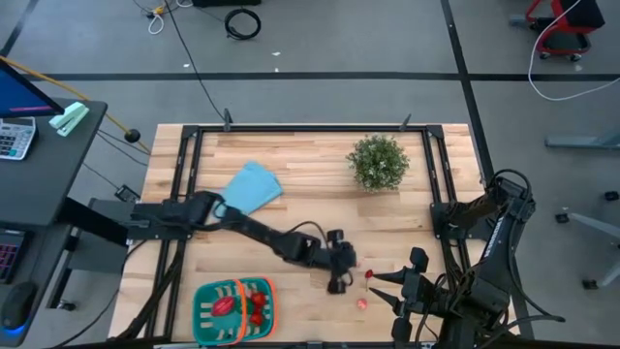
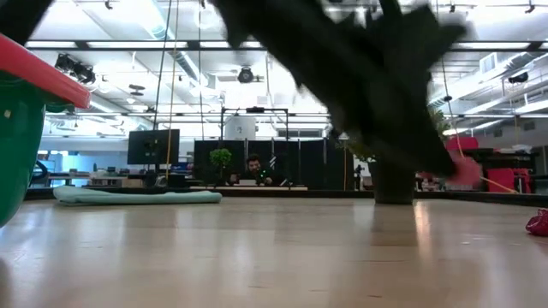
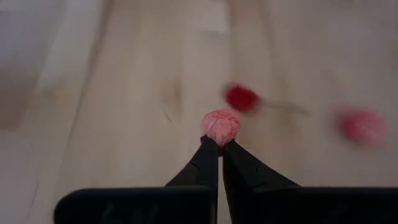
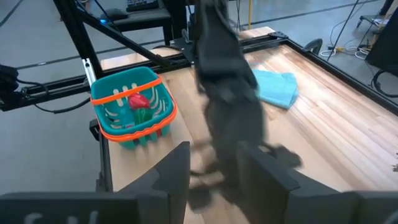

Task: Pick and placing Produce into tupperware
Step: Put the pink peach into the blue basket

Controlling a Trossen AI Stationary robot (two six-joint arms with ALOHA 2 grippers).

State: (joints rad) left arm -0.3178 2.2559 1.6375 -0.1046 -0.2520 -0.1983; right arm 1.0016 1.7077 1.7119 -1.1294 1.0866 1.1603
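Left wrist view: left tool (image 3: 220, 147) clenched on a pink produce piece (image 3: 220, 126); no writing legible.

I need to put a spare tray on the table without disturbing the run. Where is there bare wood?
Bare wood lies between the blue cloth and potted plant, and left of the cloth. The near edge is crowded: tupperware, left gripper shut on a pink piece, loose produce, right gripper.

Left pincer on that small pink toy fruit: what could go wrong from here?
The left pincer pinches the small pink toy fruit only at its tips, so it may slip out during the carry. The teal-green slotted plastic container already holds red produce, so a high drop might bounce out.
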